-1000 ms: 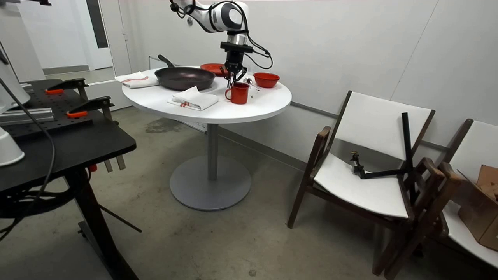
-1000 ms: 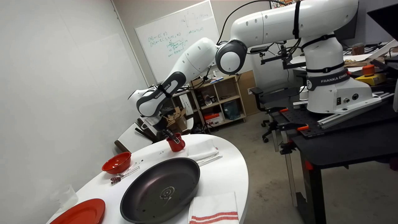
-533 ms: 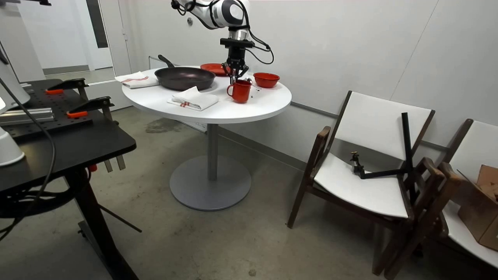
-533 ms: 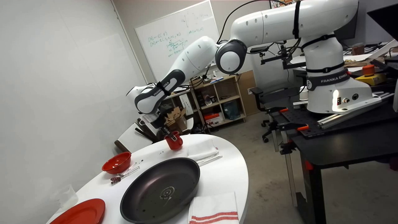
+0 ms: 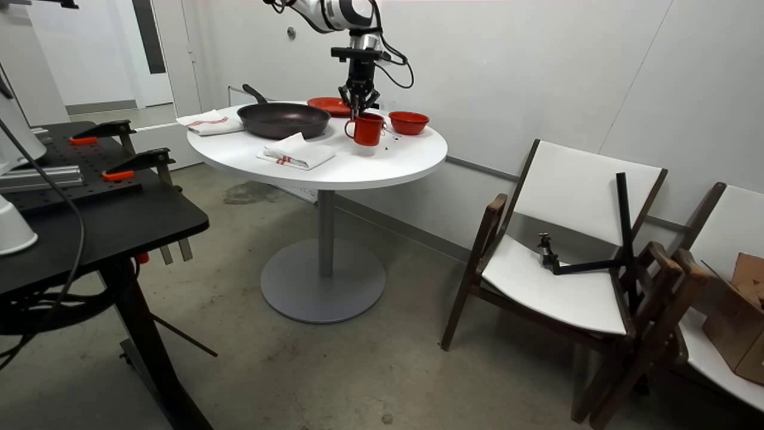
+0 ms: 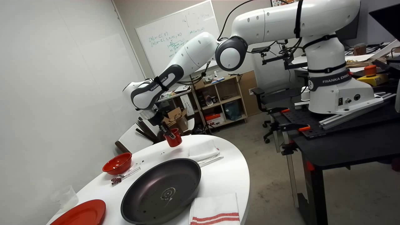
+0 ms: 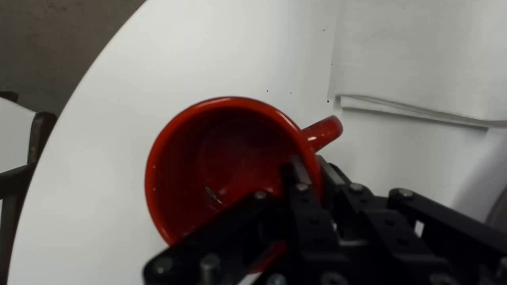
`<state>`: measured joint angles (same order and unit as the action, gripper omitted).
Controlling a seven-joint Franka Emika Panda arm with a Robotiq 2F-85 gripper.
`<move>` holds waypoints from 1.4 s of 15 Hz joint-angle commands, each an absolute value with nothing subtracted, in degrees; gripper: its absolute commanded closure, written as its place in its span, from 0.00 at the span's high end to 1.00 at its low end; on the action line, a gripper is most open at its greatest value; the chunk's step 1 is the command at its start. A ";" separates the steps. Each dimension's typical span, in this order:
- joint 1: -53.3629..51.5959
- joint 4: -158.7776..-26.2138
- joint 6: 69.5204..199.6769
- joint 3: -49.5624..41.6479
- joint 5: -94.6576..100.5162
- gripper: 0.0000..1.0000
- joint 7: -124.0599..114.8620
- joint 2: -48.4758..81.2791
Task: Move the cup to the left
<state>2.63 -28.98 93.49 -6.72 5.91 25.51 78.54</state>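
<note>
Red mug point(image 5: 369, 131) hung from the gripper point(image 7: 315, 168) above the round white table point(image 5: 412, 156)

The gripper was clenched on the mug's wall: in the wrist view one finger stood inside the rim and the other outside, just beside the handle point(image 7: 325, 132). The mug looked close to upright, and in both exterior views its base was apart from the table. Its handle pointed toward a folded white towel point(image 5: 298, 152) that lay near it, a little red striping visible on one edge.

The black frying pan point(image 6: 156, 184) sat near that towel, well apart from the mug. A second folded towel point(image 6: 215, 206), with broad red stripes, lay beside the pan; whether the two touched could not be told. A red bowl point(image 5: 408, 123) stood on another side of the mug, near some metal utensils point(image 6: 117, 180). Farther off lay a red plate point(image 6: 82, 215), cut off by the frame in an exterior view. Small dark specks point(image 7: 328, 101) dotted the table near the mug. Away from the table stood a wooden armchair point(image 5: 537, 292) with a white seat, a black bracket-like frame point(image 5: 625, 227) resting on it.
</note>
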 commanded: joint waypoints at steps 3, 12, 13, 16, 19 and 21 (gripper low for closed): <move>2.47 -30.53 87.30 -5.45 4.73 0.04 22.68 75.27; 3.01 -31.00 86.66 -3.92 4.11 0.04 21.27 74.80; 3.08 -31.14 87.60 -3.51 3.84 0.04 20.97 75.14; 2.82 -32.42 92.22 -3.27 4.14 0.04 19.19 76.07; 2.23 -36.62 98.85 -3.04 4.50 0.04 17.32 75.87; 1.88 -41.19 103.54 -2.74 4.47 0.04 16.22 74.72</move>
